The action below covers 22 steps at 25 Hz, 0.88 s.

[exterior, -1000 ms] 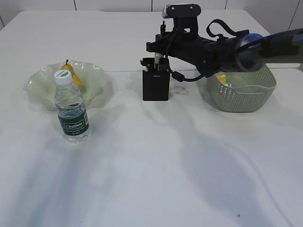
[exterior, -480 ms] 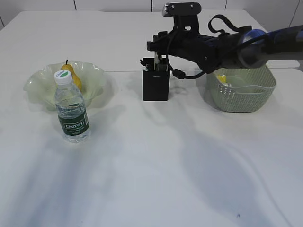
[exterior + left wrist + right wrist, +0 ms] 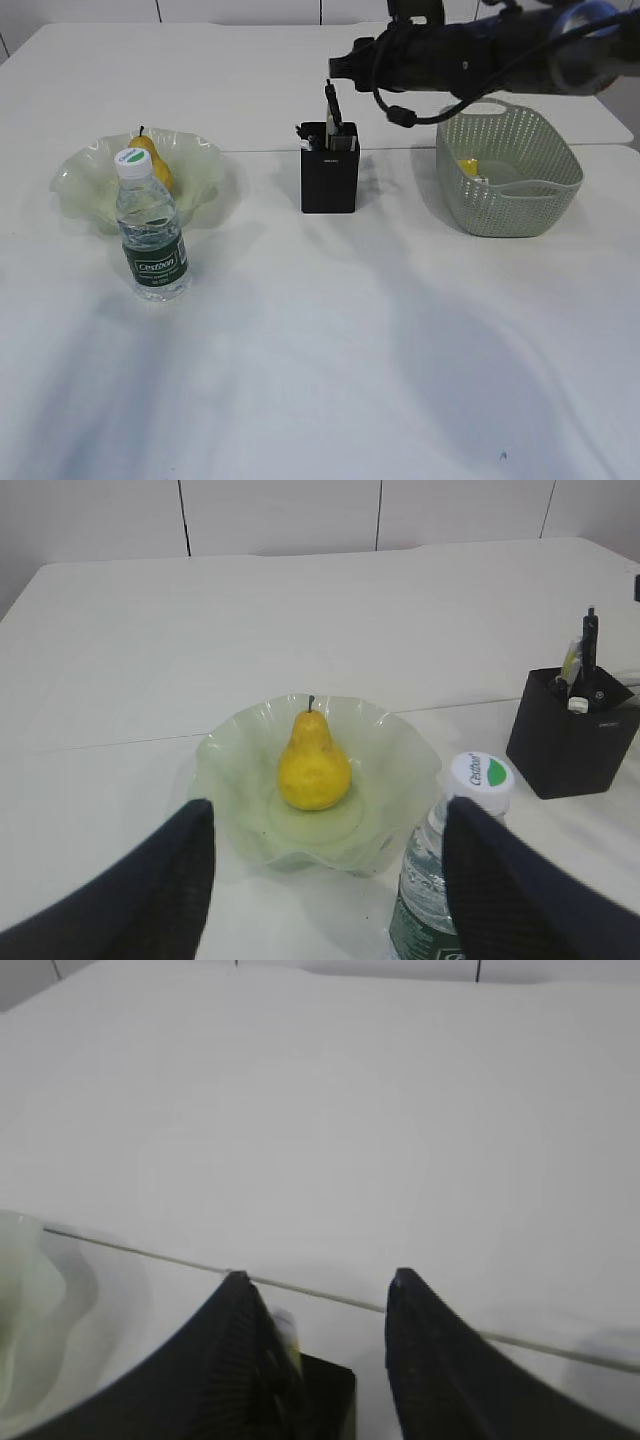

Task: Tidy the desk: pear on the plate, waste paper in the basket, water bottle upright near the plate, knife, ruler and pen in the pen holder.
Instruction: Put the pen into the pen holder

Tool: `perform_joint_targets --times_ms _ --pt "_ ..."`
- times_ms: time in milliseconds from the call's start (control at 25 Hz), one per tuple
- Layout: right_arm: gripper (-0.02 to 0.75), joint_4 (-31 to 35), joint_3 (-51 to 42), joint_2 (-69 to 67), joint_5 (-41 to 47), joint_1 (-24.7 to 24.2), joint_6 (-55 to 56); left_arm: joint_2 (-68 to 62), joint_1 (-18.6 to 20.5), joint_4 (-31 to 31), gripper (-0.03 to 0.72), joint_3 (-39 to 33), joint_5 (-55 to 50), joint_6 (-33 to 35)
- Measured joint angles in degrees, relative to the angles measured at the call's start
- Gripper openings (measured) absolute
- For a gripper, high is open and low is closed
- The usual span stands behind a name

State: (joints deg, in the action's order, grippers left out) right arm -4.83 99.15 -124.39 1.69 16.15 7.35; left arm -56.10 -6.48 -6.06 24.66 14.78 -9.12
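Plain white worktop (image 3: 330, 360) with a seam running across the back and pale wall panels behind it. Far left sits the plate (image 3: 205, 170) with the pear (image 3: 150, 155) upright on it, and the water bottle (image 3: 152, 235) stands just in front, cap on. The left tool (image 3: 325, 865) hangs spread wide, holding nothing. In the middle is the pen holder (image 3: 329, 185) with pens poking out of it. The right tool (image 3: 320, 1345) hovers above it — fingers apart, nothing between them. On the right sits the basket (image 3: 510, 200), something yellow lying inside — well apart from the holder.
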Motion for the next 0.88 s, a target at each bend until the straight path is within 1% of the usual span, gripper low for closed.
perform_joint_targets --times_ms 200,360,400,440,600,720,800,880 --pt "0.326 0.00 0.00 5.62 11.52 -1.91 0.00 0.00 0.00 0.00 0.507 0.00 0.00 0.00" --pt "0.327 0.00 0.00 11.19 23.72 -2.60 0.00 0.00 0.00 0.00 0.507 0.00 0.00 0.00" --pt "0.327 0.00 0.00 11.19 23.72 -2.60 0.00 0.00 0.00 0.00 0.506 0.00 -0.03 0.00" --pt "0.328 -0.24 0.00 13.76 30.15 -2.60 0.00 0.00 0.00 0.00 0.506 0.00 -0.27 0.00" --pt "0.328 -1.27 0.00 17.75 39.82 -2.60 -0.35 0.00 0.00 0.00 0.506 0.00 -2.77 0.00" --pt "0.328 -2.44 0.00 20.43 46.79 -2.60 -1.40 0.84 0.00 0.00 0.503 0.48 -8.66 0.00" --pt "0.328 -3.14 0.00 22.34 50.13 -2.60 -1.92 1.93 0.00 0.13 0.501 2.66 -15.26 0.00" --pt "0.327 -3.55 -1.15 24.91 51.40 -2.60 -2.16 3.13 0.00 0.23 0.500 5.71 -21.48 0.00"
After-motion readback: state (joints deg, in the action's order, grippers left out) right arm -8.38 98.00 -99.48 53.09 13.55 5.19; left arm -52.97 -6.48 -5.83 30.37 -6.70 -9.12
